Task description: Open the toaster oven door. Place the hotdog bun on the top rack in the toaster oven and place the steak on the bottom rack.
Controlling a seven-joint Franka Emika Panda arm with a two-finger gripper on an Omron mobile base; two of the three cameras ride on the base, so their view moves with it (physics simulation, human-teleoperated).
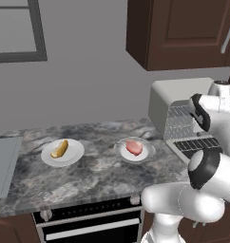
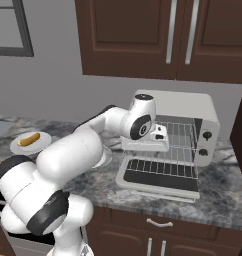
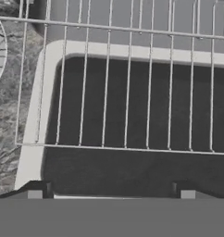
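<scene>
The toaster oven (image 2: 193, 107) is seen at the bench's (image 1: 98, 173) right end, its door (image 2: 160, 179) folded down flat. Above the pulled-out rack (image 3: 127, 88), the end effector (image 3: 111, 192) is held wide open, empty. The steak (image 1: 134, 147) and hotdog bun (image 1: 60, 149) are plated separately. No writing is legible.

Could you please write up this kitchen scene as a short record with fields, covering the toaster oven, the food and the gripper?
toaster oven: light grey box at the back of the counter
door: folded down flat, open
racks: two wire shelves, no food visible on them
bun: on a white plate, left part of the counter
steak: on a glass plate, between bun and oven
gripper: above the open door, jaws apart, holding nothing
task stage: door opened, both foods not yet moved
</scene>
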